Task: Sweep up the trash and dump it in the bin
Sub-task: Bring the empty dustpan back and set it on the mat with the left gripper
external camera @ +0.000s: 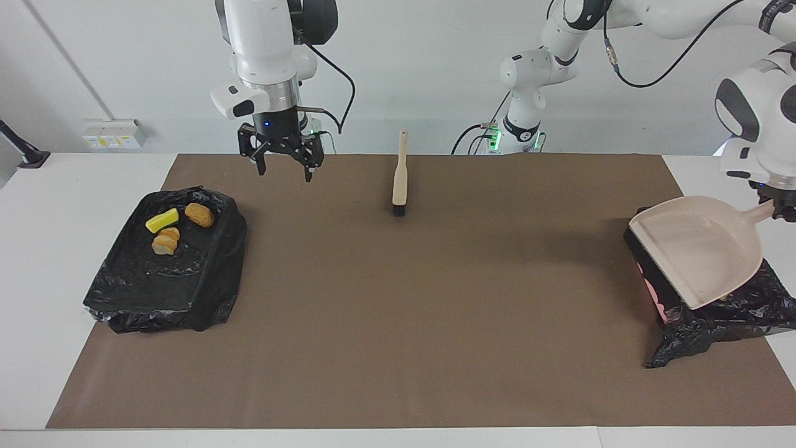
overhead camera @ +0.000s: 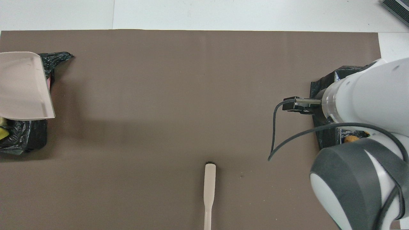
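You have a mat (external camera: 398,298) spread over the bench (external camera: 74,186). At the right arm's end sits a bag-lined bin (external camera: 168,274) with three trash pieces (external camera: 177,225) in it. At the left arm's end sits a second bag-lined bin (external camera: 715,317), and the dustpan (external camera: 696,249) hangs over it, held by the left gripper (external camera: 780,208). The brush (external camera: 399,177) lies on the mat between the two bins, near the robots' edge. The right gripper (external camera: 283,165) hangs over the mat between the brush and the first bin.

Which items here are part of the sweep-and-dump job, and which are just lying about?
Job: trash chunks in the bin at the right arm's end; second bin; dustpan, held by the left gripper; brush, lying mid-table; open right gripper.

Lying about: brown mat; wall sockets.
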Tool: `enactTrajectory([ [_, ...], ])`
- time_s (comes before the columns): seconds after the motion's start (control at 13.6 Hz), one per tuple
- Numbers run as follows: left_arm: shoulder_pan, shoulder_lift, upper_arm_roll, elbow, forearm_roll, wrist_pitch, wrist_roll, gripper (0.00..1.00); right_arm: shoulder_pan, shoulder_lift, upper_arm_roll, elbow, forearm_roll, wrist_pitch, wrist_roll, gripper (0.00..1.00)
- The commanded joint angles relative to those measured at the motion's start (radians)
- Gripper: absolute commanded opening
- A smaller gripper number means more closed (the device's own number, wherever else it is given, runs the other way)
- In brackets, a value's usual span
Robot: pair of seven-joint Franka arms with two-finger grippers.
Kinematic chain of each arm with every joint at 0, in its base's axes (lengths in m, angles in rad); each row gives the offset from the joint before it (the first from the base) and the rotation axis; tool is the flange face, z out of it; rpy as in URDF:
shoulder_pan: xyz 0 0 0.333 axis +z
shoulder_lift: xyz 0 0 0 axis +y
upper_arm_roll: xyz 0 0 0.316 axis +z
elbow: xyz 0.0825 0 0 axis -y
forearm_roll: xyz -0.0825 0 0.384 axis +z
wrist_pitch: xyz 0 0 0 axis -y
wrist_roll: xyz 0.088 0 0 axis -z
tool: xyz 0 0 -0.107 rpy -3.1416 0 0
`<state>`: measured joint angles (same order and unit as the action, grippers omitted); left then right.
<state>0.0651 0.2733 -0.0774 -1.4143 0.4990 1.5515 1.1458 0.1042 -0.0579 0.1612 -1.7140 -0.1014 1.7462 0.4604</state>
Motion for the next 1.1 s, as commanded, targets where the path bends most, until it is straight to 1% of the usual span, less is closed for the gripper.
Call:
enactTrajectory([
  [0.0, -0.098, -0.061, 0.013, -0.074, -0.121, -0.037, -0.255, 0.0, -0.055, -0.003, 0.011, 0.019, 0.04, -0.022, -0.017, 1.0],
  [0.22, -0.217, -0.066, 0.013, -0.086, -0.262, -0.045, -0.568, 0.0, -0.078, -0.003, 0.011, 0.06, 0.052, -0.078, -0.025, 1.0],
  [0.37, -0.298, -0.062, 0.013, -0.075, -0.335, -0.044, -0.764, 0.0, -0.106, -0.008, 0.008, 0.106, 0.055, -0.138, -0.092, 1.0],
  [0.44, -0.342, -0.048, 0.013, -0.071, -0.371, -0.041, -0.87, 0.0, -0.112, -0.008, -0.005, 0.119, 0.054, -0.16, -0.124, 1.0],
  [0.52, -0.396, -0.019, 0.013, -0.068, -0.397, -0.03, -0.975, 0.0, -0.113, -0.01, -0.02, 0.122, 0.054, -0.177, -0.149, 1.0],
  [0.74, -0.493, 0.102, 0.013, 0.036, -0.456, 0.013, -1.254, 0.0, -0.115, -0.036, -0.072, 0.122, 0.052, -0.204, -0.262, 1.0],
  [0.81, -0.517, 0.136, 0.013, 0.063, -0.459, 0.033, -1.319, 0.0, -0.112, -0.039, -0.104, 0.119, 0.054, -0.211, -0.317, 1.0],
  [0.96, -0.574, 0.217, 0.013, 0.132, -0.459, 0.071, -1.44, 0.0, -0.116, -0.043, -0.14, 0.114, 0.054, -0.212, -0.4, 1.0],
  [1.03, -0.579, 0.231, 0.011, 0.141, -0.468, 0.109, -1.494, 0.0, -0.098, -0.046, -0.167, 0.108, 0.052, -0.214, -0.407, 1.0],
])
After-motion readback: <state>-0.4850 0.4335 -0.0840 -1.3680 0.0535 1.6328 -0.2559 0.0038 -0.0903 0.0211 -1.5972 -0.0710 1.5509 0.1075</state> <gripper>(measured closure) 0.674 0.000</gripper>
